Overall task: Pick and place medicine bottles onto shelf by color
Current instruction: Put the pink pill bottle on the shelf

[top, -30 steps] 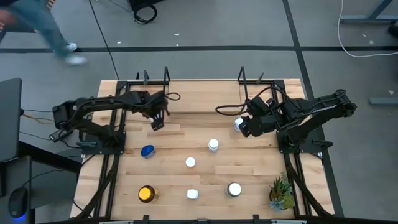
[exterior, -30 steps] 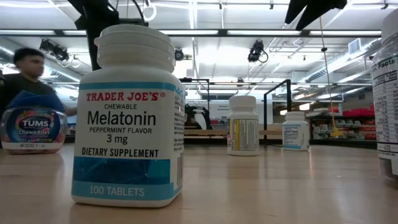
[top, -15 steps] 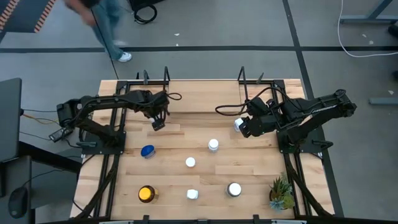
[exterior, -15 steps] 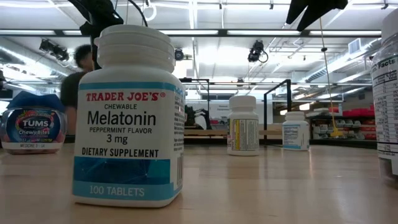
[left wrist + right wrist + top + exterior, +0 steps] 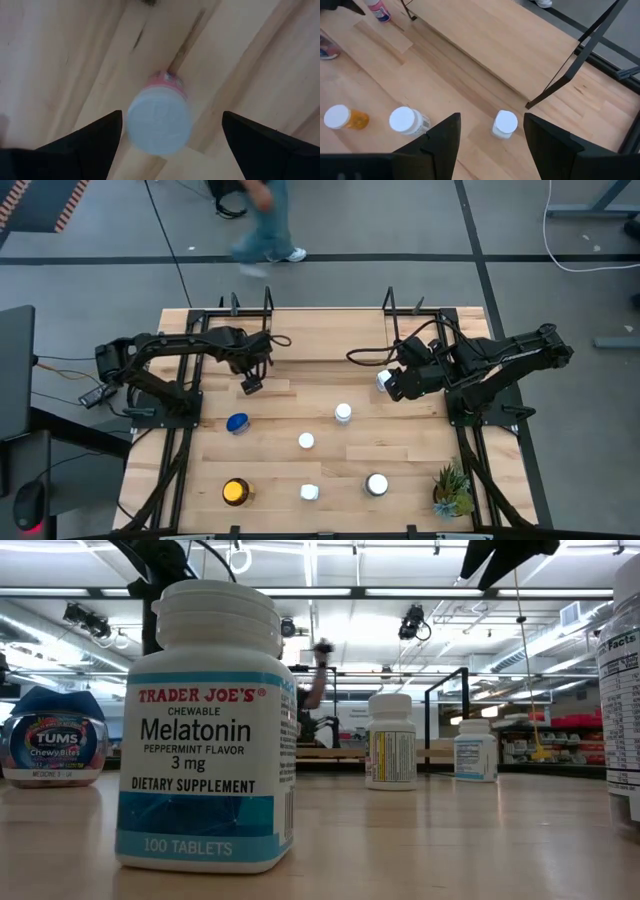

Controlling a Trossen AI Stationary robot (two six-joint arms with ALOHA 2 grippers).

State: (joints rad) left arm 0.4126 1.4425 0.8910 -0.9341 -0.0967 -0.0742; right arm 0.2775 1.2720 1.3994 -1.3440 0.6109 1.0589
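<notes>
The left gripper [image 5: 251, 384], fingers spread, is dropping slightly over a pink bottle [image 5: 161, 118]. The right gripper [image 5: 388, 382] is staying put, parted and empty; a person [image 5: 262, 220] is crossing behind.

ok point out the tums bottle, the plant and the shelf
tums bottle [image 5: 52, 745], low view, on its front label
plant [image 5: 452, 485], high view, on its green leaves
shelf [image 5: 505, 45], right wrist view, on the bare wood board

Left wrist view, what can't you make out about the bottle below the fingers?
- Left wrist view: the bottle is seen from above and blurred. Mostly its white cap shows, and the pink label cannot be read.
- High view: the left gripper hangs over the bottle and hides it.
</notes>
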